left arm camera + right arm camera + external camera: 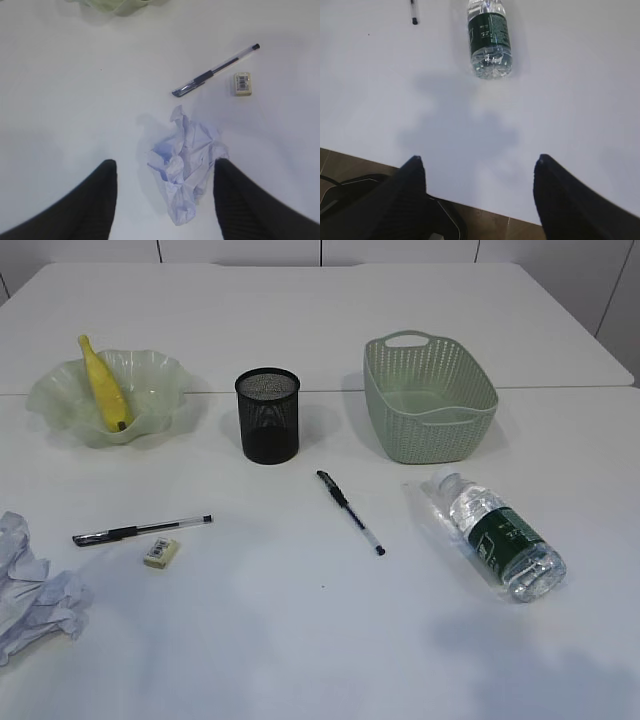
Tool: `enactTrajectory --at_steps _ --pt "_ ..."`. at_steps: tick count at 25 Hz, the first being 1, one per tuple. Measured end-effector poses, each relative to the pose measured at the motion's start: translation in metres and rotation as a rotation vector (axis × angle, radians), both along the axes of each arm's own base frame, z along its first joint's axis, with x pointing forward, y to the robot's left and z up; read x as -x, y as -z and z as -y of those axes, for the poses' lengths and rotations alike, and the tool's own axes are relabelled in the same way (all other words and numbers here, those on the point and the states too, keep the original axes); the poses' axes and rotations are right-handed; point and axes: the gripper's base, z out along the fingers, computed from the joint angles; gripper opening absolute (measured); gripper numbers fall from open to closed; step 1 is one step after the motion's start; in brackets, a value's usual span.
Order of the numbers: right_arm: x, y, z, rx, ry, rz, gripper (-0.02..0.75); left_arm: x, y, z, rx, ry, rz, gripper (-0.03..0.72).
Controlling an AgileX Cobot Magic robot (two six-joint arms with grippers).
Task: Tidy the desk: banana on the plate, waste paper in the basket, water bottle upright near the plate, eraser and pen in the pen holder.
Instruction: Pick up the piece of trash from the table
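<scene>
The yellow banana (105,386) lies in the pale green ruffled plate (55,390) at the far left. The crumpled waste paper (30,590) (187,167) lies at the desk's left front, well below my open left gripper (165,170). The eraser (161,552) (242,83) lies beside a pen (140,530) (215,70). A second pen (351,511) lies mid-desk. The black mesh pen holder (268,415) and the sage-green basket (430,395) stand behind. The water bottle (497,534) (490,37) lies on its side. My open right gripper (477,165) hovers empty over the desk's front edge.
The white desk (300,640) ends at a front edge in the right wrist view (470,205), with brown floor and a black base below. A seam crosses the desk behind the holder and basket.
</scene>
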Motion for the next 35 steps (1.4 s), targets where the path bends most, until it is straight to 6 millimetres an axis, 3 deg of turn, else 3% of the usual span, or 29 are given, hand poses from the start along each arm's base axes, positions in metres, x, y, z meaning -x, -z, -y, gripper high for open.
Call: enactTrajectory --at_steps 10,35 --pt "-0.001 -0.001 0.0 -0.008 0.004 0.008 0.501 0.027 -0.001 -0.003 0.079 -0.11 -0.114 0.435" --pt "-0.012 0.004 -0.005 0.007 0.003 -0.03 0.501 0.023 0.0 0.002 0.136 -0.112 -0.121 0.456"
